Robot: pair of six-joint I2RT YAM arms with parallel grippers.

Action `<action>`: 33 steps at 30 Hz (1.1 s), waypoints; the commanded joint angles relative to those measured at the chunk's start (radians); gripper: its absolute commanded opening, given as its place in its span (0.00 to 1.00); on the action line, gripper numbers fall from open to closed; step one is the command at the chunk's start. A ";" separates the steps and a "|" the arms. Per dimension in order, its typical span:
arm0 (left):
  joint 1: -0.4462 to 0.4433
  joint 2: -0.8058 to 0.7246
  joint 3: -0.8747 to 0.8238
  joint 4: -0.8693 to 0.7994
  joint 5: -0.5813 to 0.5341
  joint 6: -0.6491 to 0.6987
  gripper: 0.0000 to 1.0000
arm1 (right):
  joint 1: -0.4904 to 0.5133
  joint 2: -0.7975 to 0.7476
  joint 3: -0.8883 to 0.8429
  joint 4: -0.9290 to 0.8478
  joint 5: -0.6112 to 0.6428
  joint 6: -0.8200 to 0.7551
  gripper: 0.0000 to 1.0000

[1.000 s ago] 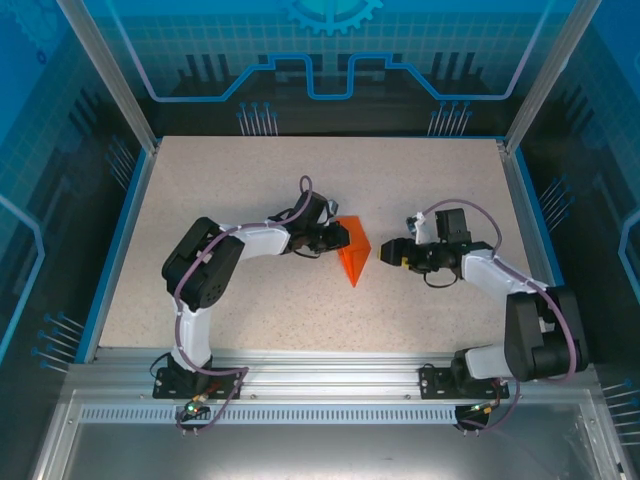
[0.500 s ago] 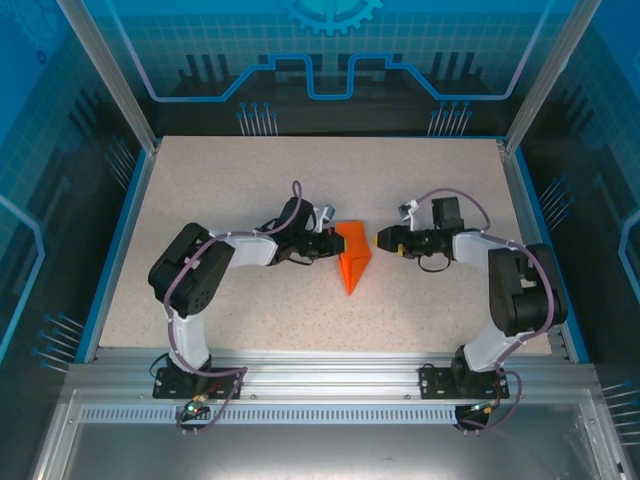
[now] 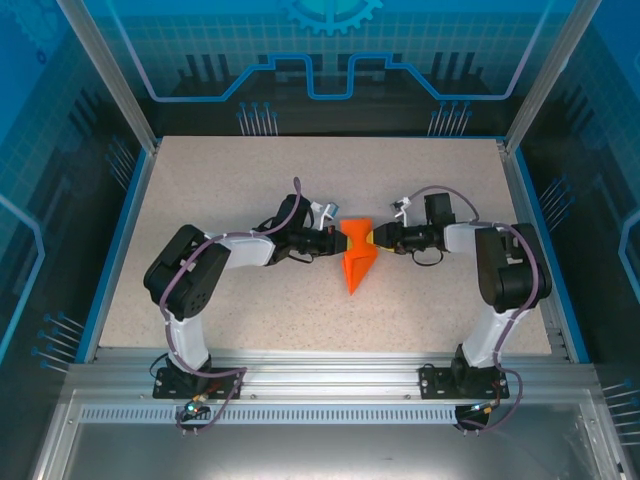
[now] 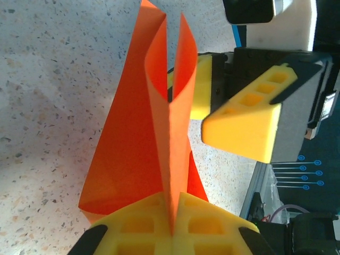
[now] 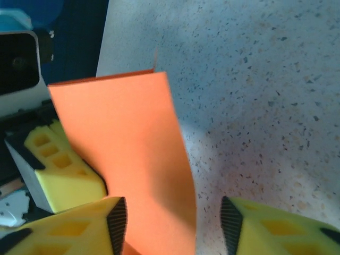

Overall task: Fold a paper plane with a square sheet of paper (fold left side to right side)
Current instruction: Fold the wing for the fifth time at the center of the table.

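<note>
The left gripper (image 4: 171, 215) is pressed together, pinching an upright fold of the orange paper (image 4: 133, 159). Facing it, the right gripper (image 5: 172, 218) stands spread, one finger on each side of a raised flap and not yet pinching it. The paper sits about the middle of the bench (image 3: 250, 170), between both grippers, its point toward the near edge.

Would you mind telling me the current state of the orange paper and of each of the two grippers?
orange paper: partly folded to a point, flaps standing up off the table.
left gripper: shut on the orange paper's edge.
right gripper: open, one finger on either side of a paper flap, not yet clamped.
</note>
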 commanded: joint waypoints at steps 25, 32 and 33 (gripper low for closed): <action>-0.138 -0.467 -0.050 -0.606 -0.526 0.337 0.60 | 0.076 -0.167 -0.072 -0.106 0.207 0.166 0.00; -0.334 -0.427 -0.057 -0.619 -0.694 0.277 0.61 | 0.157 -0.164 -0.032 -0.154 0.304 0.249 0.00; -0.349 -0.413 -0.056 -0.603 -0.704 0.266 0.62 | 0.163 -0.162 -0.026 -0.160 0.314 0.259 0.00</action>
